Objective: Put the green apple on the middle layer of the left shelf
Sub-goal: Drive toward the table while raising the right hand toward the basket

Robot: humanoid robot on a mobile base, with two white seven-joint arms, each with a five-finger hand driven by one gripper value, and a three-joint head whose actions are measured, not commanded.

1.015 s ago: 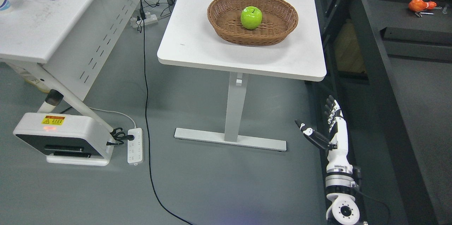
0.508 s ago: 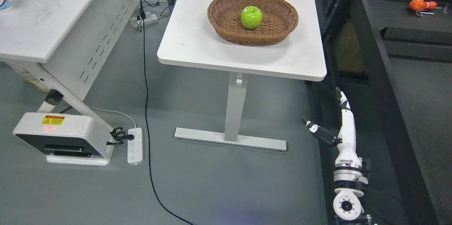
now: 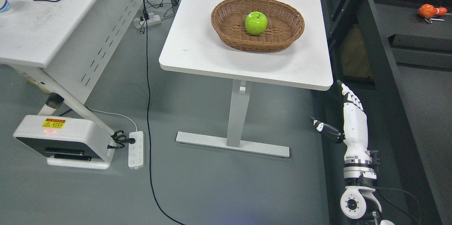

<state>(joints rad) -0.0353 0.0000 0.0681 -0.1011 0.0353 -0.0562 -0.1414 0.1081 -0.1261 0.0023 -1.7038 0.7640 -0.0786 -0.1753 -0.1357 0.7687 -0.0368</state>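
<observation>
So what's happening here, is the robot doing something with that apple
Nothing is being held yet. The green apple sits in the wicker basket on the white table. The robot's right hand is raised with its fingers open and empty, below the table's near right corner and well short of the basket. The left arm is out of view, so the apple is untouched.
</observation>
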